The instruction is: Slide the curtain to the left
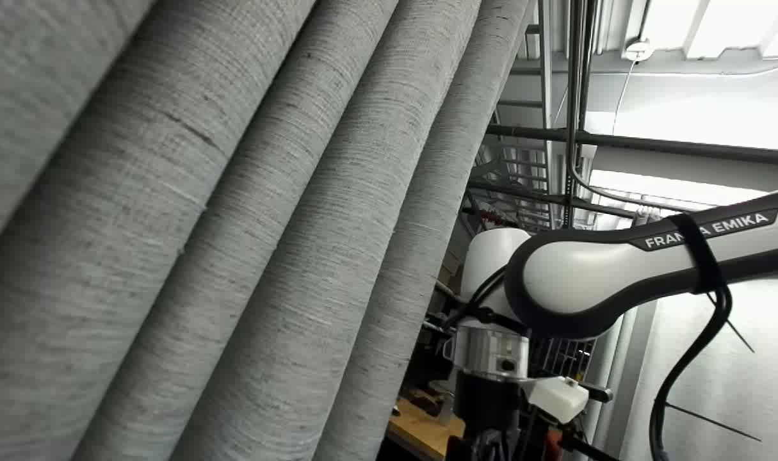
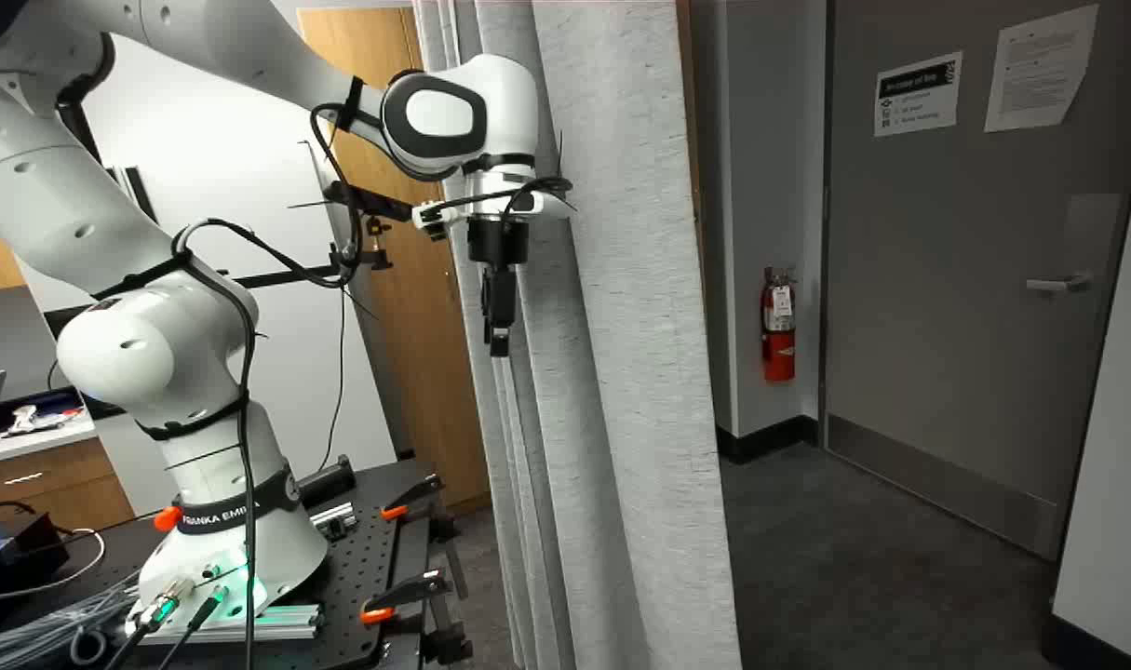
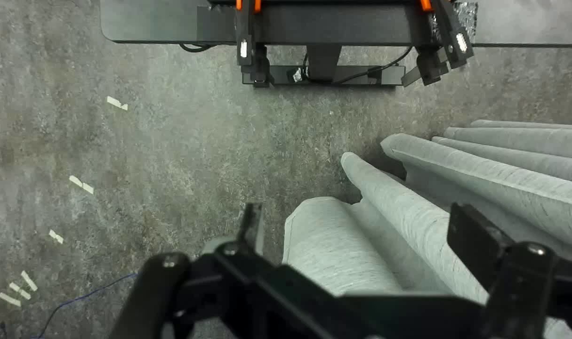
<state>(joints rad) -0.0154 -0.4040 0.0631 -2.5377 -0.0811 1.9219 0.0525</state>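
Note:
The curtain [image 1: 260, 211] is light-grey heathered fabric in deep vertical pleats. It fills the left half of an exterior view and hangs to the right of the arm in an exterior view [image 2: 630, 307]. My gripper [image 2: 498, 342] points down in front of its pleats; whether it touches them is unclear. In the wrist view my gripper [image 3: 356, 219] has its fingers wide apart and nothing clamped. The curtain's hem and folds [image 3: 333, 245] show below and between the fingers, with more folds running off to the right. In an exterior view the fingertips are cut off by the bottom edge.
The robot's black mounting table [image 2: 370, 521] has orange-tipped clamps on its edge; it also shows at the top of the wrist view [image 3: 342, 23]. A wooden cabinet [image 2: 416, 279] stands behind the arm. A fire extinguisher [image 2: 778, 326] and grey door [image 2: 956, 307] are beyond the curtain.

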